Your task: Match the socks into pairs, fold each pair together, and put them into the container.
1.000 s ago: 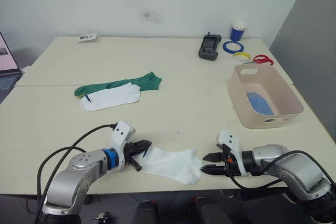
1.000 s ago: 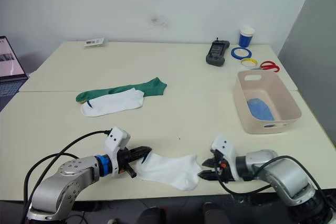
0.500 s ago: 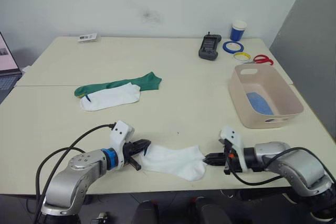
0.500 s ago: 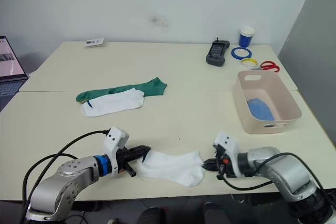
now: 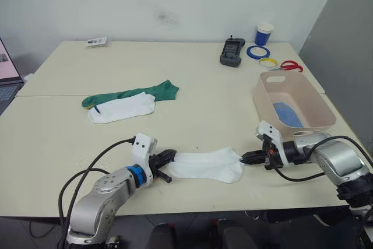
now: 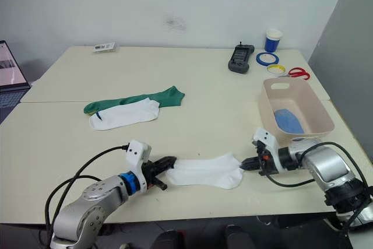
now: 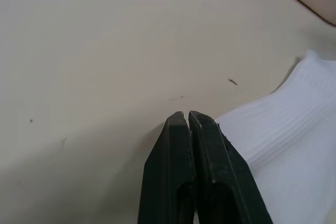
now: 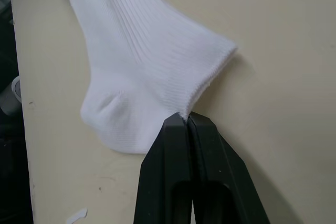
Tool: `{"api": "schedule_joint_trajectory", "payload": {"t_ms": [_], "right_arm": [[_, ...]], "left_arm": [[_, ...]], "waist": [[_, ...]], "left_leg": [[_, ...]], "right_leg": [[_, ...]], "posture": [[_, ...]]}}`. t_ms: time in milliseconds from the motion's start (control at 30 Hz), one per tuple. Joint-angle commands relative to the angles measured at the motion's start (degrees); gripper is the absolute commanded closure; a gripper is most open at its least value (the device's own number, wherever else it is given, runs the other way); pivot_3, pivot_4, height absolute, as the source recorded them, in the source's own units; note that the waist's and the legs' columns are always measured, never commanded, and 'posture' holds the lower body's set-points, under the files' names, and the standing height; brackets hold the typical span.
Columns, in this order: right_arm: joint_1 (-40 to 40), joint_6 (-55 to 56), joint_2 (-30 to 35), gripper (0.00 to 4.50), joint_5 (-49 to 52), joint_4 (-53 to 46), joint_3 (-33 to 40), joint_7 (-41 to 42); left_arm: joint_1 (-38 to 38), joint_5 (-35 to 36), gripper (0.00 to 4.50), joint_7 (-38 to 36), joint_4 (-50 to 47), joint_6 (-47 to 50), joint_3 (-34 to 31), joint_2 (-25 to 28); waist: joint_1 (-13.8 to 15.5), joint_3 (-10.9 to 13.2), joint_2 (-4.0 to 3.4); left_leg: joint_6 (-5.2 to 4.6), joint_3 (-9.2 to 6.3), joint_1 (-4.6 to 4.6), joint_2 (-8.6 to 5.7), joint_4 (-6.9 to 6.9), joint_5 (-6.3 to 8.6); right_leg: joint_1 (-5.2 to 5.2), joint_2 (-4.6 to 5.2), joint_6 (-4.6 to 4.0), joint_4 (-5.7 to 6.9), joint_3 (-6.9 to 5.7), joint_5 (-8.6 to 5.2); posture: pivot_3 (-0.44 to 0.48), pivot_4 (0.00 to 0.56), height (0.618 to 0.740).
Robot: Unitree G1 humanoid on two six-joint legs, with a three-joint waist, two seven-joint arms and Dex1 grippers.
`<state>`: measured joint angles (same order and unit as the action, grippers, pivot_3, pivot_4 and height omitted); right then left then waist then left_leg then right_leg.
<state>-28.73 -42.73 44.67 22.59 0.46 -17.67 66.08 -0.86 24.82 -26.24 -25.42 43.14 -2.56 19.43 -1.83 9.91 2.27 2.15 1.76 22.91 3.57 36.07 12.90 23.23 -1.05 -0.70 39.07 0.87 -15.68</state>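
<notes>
A white sock (image 5: 207, 165) lies stretched flat on the counter (image 5: 204, 115) in the lower middle of the frame, pinched at each end. The left pincer (image 5: 169, 157) is closed on its left end; the right pincer (image 5: 247, 157) is closed on the cuff edge at its right. In the left middle, a second white sock (image 5: 122, 108) overlaps a green sock (image 5: 140, 93). At right, the pink bin (image 5: 294, 109) holds a blue sock (image 5: 287, 114).
</notes>
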Motion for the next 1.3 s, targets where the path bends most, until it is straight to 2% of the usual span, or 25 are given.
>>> {"api": "schedule_joint_trajectory", "payload": {"t_ms": [33, 167, 267, 367, 433, 500, 600, 667, 700, 733, 800, 933, 1033, 1300], "right_arm": [[-2.5, 1.8, -0.9, 4.49, -1.6, 1.8, -0.5, 1.8], [-2.4, 1.8, -0.7, 4.49, -2.3, 2.1, -0.4, 3.0], [-1.3, 1.4, -0.5, 4.50, -2.3, 0.7, 0.6, 2.4], [-0.3, 1.6, 0.2, 3.78, -2.3, -0.8, 2.0, 1.7], [0.1, 4.7, 0.2, 3.12, -3.1, -2.0, 4.4, -0.3], [0.4, 8.0, -0.7, 3.10, -2.9, -4.2, 7.2, -1.8], [1.9, 14.3, -2.5, 3.10, -3.4, -10.8, 8.3, -3.2], [2.7, 15.1, -6.1, 3.50, -3.9, -13.4, 7.0, -6.2], [3.1, 15.6, -7.9, 3.73, -4.7, -14.2, 5.8, -7.8], [3.6, 16.0, -9.9, 4.09, -5.8, -14.5, 4.3, -9.3], [4.2, 17.3, -13.4, 4.50, -8.3, -13.9, 1.7, -11.9], [6.5, 20.4, -16.5, 4.50, -12.5, -12.2, -2.2, -14.3], [10.3, 23.3, -15.2, 4.50, -14.9, -10.2, -2.1, -15.3], [17.8, 29.6, -7.2, 4.50, -13.8, -8.8, 4.8, -12.5]], "left_arm": [[0.0, -1.5, 4.50, 1.5, -1.5, -3.3, 1.0, -0.8], [0.2, -2.5, 4.50, 1.5, -0.3, -5.1, 1.9, -0.7], [0.0, -2.4, 3.82, 0.4, 0.2, -5.2, 2.4, 0.4], [-0.9, -1.9, 2.85, -0.4, -0.2, -4.7, 1.8, 1.7], [-0.9, -1.4, 2.19, -1.2, -0.2, -4.3, -0.8, 4.1], [-0.2, 1.1, 1.58, -3.5, -0.6, -3.7, -4.5, 6.9], [1.2, 4.9, 1.58, -12.6, -1.6, -6.5, -8.7, 14.2], [2.0, 3.3, 1.54, -17.7, -0.6, -10.1, -5.7, 17.7], [2.5, 1.5, 1.54, -19.6, 0.2, -12.1, -3.3, 19.0], [3.0, -0.6, 1.71, -21.3, 1.4, -14.9, -0.6, 19.8], [4.3, -3.4, 2.12, -23.6, 3.6, -18.8, 4.0, 19.8], [7.5, -7.0, 3.47, -24.1, 7.0, -22.6, 9.7, 17.3], [8.1, -10.1, 4.48, -23.7, 10.6, -22.7, 12.2, 17.2], [3.5, -10.8, 4.48, -23.8, 12.9, -21.1, 9.0, 20.3]], "waist": [[0.1, 0.0, 0.00], [0.2, 0.0, 0.00], [0.2, 0.0, 0.00], [0.2, 0.0, 0.00], [0.2, 0.0, 0.00], [0.0, 0.0, 0.00], [0.0, 0.0, -0.02], [0.1, 0.0, -0.03], [0.1, 0.0, -0.03], [0.2, 0.0, -0.05], [0.2, 0.0, -0.07], [0.3, 0.0, -0.06], [0.5, 0.0, -0.05], [0.2, -0.1, -0.07]], "left_leg": [[0.00, -0.01, 0.02, 0.00, 0.00, 0.00], [0.00, 0.00, 0.04, -0.01, 0.00, 0.00], [0.00, 0.01, 0.03, -0.02, 0.01, 0.00], [0.00, 0.00, 0.02, -0.01, 0.00, 0.00], [0.00, 0.00, 0.02, 0.00, 0.00, 0.00], [0.00, -0.01, 0.00, 0.00, 0.00, 0.00], [0.00, -0.01, 0.00, 0.04, -0.02, 0.00], [0.01, 0.00, 0.00, 0.09, -0.03, 0.00], [0.01, 0.01, -0.01, 0.08, -0.04, 0.00], [0.02, 0.02, -0.01, 0.08, -0.04, 0.00], [0.02, 0.05, -0.01, 0.02, -0.04, -0.01], [0.02, 0.09, 0.06, 0.02, -0.01, -0.01], [0.01, 0.12, 0.06, -0.01, 0.00, 0.00], [0.01, 0.10, -0.05, 0.02, -0.04, 0.00]], "right_leg": [[0.00, 0.00, 0.00, 0.00, -0.02, 0.00], [0.00, 0.01, 0.00, -0.02, -0.02, 0.00], [0.00, 0.02, 0.00, -0.03, 0.00, 0.00], [0.00, 0.02, 0.00, -0.02, -0.01, 0.00], [0.00, 0.02, 0.00, -0.02, -0.01, 0.00], [0.00, 0.01, 0.00, 0.00, -0.02, 0.00], [0.03, -0.08, -0.01, 0.02, -0.05, -0.01], [0.02, -0.14, -0.03, 0.00, -0.12, -0.02], [0.01, -0.13, -0.04, 0.00, -0.12, -0.02], [0.00, -0.12, -0.04, -0.01, -0.13, -0.02], [-0.01, 0.02, -0.03, -0.01, -0.03, -0.02], [0.01, 0.14, -0.02, -0.04, 0.02, -0.02], [0.00, 0.13, 0.00, -0.06, -0.01, -0.01], [-0.01, 0.07, -0.01, 0.01, -0.03, -0.01]], "posture": [[0.000, 0.150, 0.740], [0.000, 0.150, 0.740], [0.000, 0.150, 0.740], [0.000, 0.150, 0.740], [0.000, 0.150, 0.740], [0.000, 0.150, 0.740], [0.000, 0.150, 0.740], [0.000, 0.150, 0.740], [0.000, 0.150, 0.740], [0.000, 0.150, 0.740], [0.000, 0.150, 0.740], [0.000, 0.150, 0.740], [0.000, 0.150, 0.740], [0.000, 0.150, 0.740]]}}
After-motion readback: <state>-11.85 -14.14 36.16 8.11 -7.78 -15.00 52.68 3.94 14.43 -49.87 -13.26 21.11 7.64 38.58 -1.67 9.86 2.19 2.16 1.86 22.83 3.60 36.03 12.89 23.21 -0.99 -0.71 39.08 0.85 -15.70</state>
